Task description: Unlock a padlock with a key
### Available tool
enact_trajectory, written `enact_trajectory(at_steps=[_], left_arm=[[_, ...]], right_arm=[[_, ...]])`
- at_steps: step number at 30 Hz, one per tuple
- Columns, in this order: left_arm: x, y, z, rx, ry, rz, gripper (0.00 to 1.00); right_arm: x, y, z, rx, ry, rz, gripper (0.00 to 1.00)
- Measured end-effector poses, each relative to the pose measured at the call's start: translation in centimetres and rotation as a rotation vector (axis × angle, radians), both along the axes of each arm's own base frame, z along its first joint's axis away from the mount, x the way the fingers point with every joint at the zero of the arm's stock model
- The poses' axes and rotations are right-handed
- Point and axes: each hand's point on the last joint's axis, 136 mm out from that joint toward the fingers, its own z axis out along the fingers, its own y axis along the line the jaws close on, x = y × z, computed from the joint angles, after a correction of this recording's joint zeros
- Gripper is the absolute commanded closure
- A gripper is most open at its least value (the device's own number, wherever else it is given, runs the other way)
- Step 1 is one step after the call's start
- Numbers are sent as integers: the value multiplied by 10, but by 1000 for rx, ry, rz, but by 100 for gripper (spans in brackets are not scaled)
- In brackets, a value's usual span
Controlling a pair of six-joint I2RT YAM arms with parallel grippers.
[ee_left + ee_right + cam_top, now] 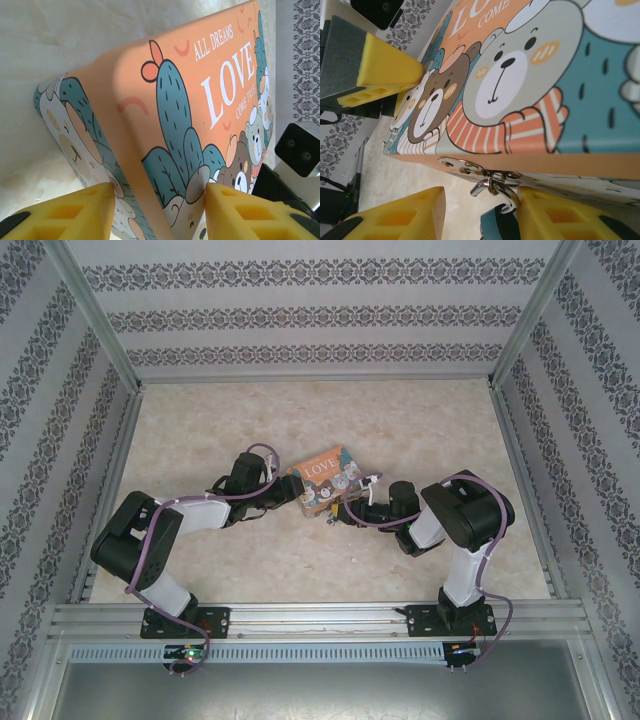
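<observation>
The colourful LOVE box [325,478] lies mid-table. My left gripper [288,492] is shut on its left end. In the left wrist view both yellow fingers [95,210] press the box [200,100] at a corner. The tiny padlock [501,225] has a teal body and hangs from the metal hasp [470,167] on the box's front edge. Its silver shackle [495,186] is hooked through the hasp ring, with one end free in the air. My right gripper [480,196] stands open around the padlock, which rests against the right finger [560,215].
Patterned walls and metal rails enclose the beige table [320,420], with free room behind and to both sides of the box. The left gripper's finger [385,70] shows on the box's far end. The right wrist camera [300,150] sits close beside the box.
</observation>
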Motion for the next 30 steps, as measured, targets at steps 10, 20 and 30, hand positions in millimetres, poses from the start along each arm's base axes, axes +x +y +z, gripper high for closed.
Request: enact_trajectory(at_steps=[10, 20, 30], left_arm=[[0, 0, 0, 3, 5, 0, 51], [-1, 0, 0, 6, 11, 0, 51], [-1, 0, 0, 8, 9, -2, 51]], right_arm=[[-8, -5, -9, -19, 30, -12, 72], [-4, -5, -6, -13, 24, -22, 60], [4, -8, -3, -9, 21, -45, 56]])
